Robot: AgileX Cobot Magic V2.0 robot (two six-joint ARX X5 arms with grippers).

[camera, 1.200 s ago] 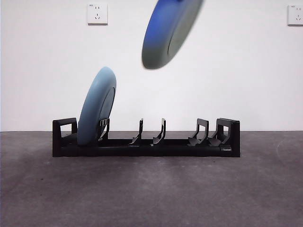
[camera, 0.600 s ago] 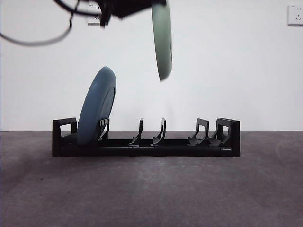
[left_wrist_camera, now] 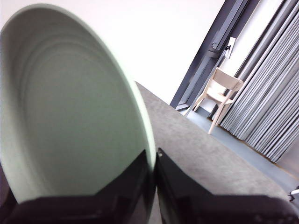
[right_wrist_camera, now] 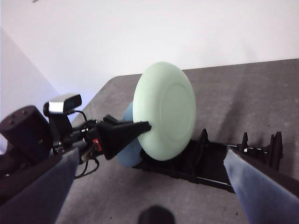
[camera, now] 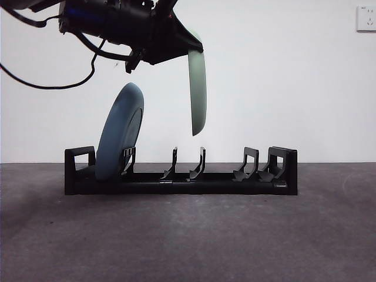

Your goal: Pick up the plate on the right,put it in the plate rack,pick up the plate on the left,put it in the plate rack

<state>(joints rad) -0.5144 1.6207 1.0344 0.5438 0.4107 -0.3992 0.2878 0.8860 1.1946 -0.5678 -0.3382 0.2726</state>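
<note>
The black plate rack (camera: 235, 179) stands across the middle of the table. A blue plate (camera: 120, 132) leans in its left-end slot. My left gripper (camera: 185, 49) comes in from the upper left, shut on the top rim of a pale green plate (camera: 198, 88). That plate hangs upright and edge-on above the rack's middle prongs, clear of them. In the left wrist view the green plate (left_wrist_camera: 70, 107) fills the left half of the picture, with my left gripper (left_wrist_camera: 154, 186) clamped on its rim. The right wrist view shows the green plate (right_wrist_camera: 166, 109), the blue plate (right_wrist_camera: 127, 151) and the rack (right_wrist_camera: 233, 161) from above. My right gripper (right_wrist_camera: 152, 156) is open and well back from them.
Two wall sockets (camera: 366, 19) sit on the white wall behind. The left arm's cable (camera: 53, 85) hangs at the upper left. A chair (left_wrist_camera: 219, 91) and curtains stand beyond the table's end.
The left arm has come down and further into view. The green plate has dropped from near the top of the picture to just above the rack's middle prongs.
</note>
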